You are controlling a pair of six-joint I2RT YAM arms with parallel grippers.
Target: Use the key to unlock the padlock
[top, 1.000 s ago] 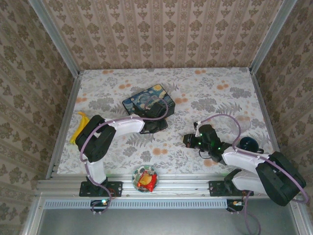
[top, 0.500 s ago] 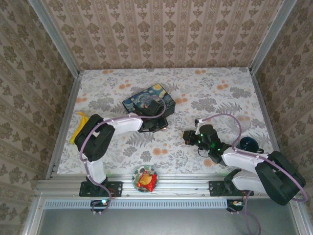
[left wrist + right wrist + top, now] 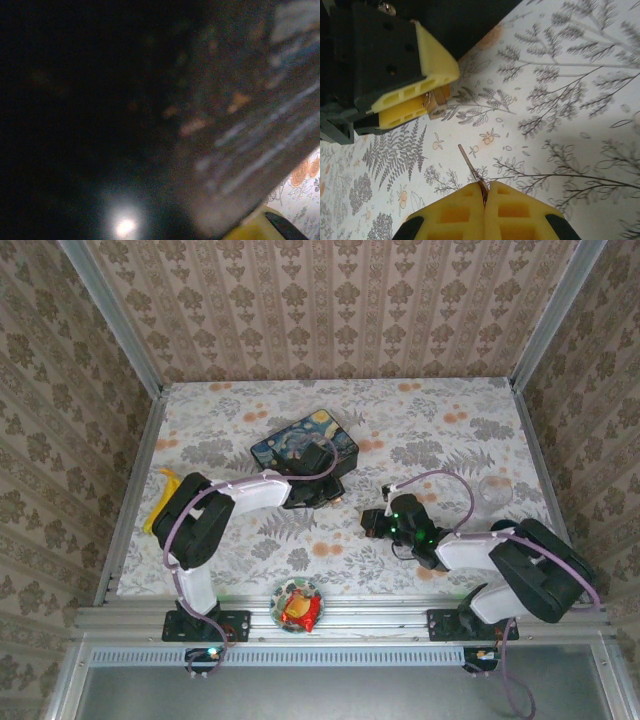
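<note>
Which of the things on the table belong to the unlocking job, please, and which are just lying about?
Job: padlock in left gripper; key in right gripper.
Lying about: tin box, yellow item, snack dish, clear glass.

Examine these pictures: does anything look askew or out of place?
The thin silvery key juts at a slant from the shut right gripper, not in line with its fingers. The small round bowl holding a red packet sits off the floral tabletop, on the metal frame rail.

Damask-papered walls (image 3: 330,305) wrap round from nine through three o'clock; floral tablecloth (image 3: 440,425) dead centre, aluminium rail (image 3: 380,618) at six.
</note>
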